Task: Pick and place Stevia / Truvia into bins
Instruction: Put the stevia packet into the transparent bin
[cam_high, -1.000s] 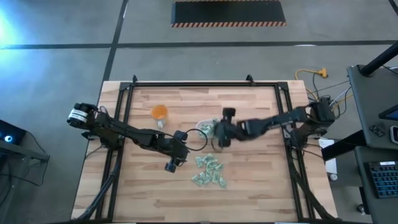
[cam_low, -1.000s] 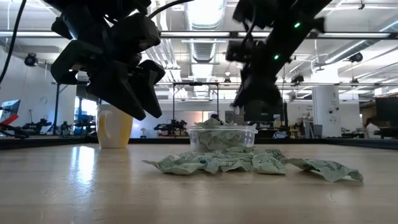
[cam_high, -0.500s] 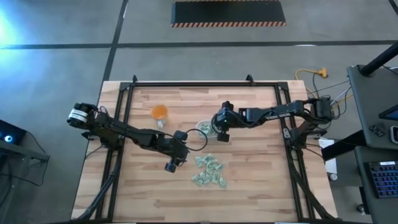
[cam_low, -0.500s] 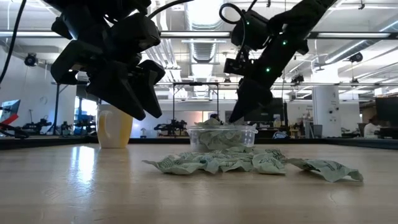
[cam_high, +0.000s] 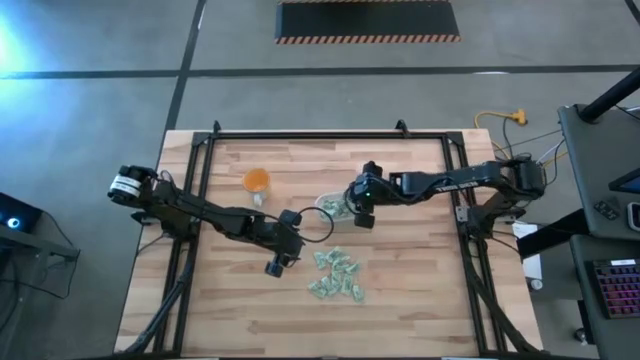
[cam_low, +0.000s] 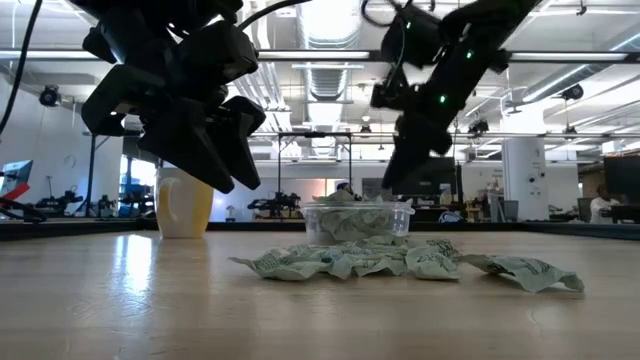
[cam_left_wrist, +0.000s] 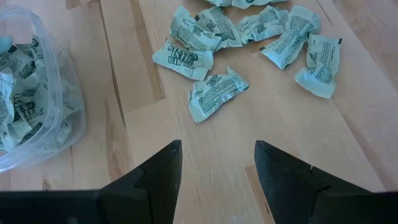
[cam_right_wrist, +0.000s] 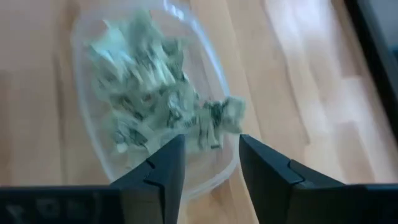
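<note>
Several green and white Stevia packets (cam_high: 335, 275) lie in a loose heap on the wooden table, also seen in the low view (cam_low: 380, 262) and the left wrist view (cam_left_wrist: 214, 96). The clear bin (cam_high: 333, 207) stands just beyond the heap and holds many packets (cam_right_wrist: 149, 93). My right gripper (cam_right_wrist: 211, 165) hangs open just above the bin's right rim (cam_low: 398, 208), with nothing between its fingers. One blurred packet (cam_right_wrist: 222, 118) sits at the bin's rim. My left gripper (cam_left_wrist: 217, 171) hovers open left of the heap, above the table (cam_high: 275, 265).
An orange cup (cam_high: 257, 181) stands at the far left of the table, left of the bin, and also shows in the low view (cam_low: 185, 205). A black frame (cam_high: 300, 135) borders the tabletop. Bare wood lies along the near edge (cam_high: 320, 330).
My right gripper has gone from above the heap's far side a little toward the table's far edge, tipped down at the bin, and sunk slightly to just above its rim.
</note>
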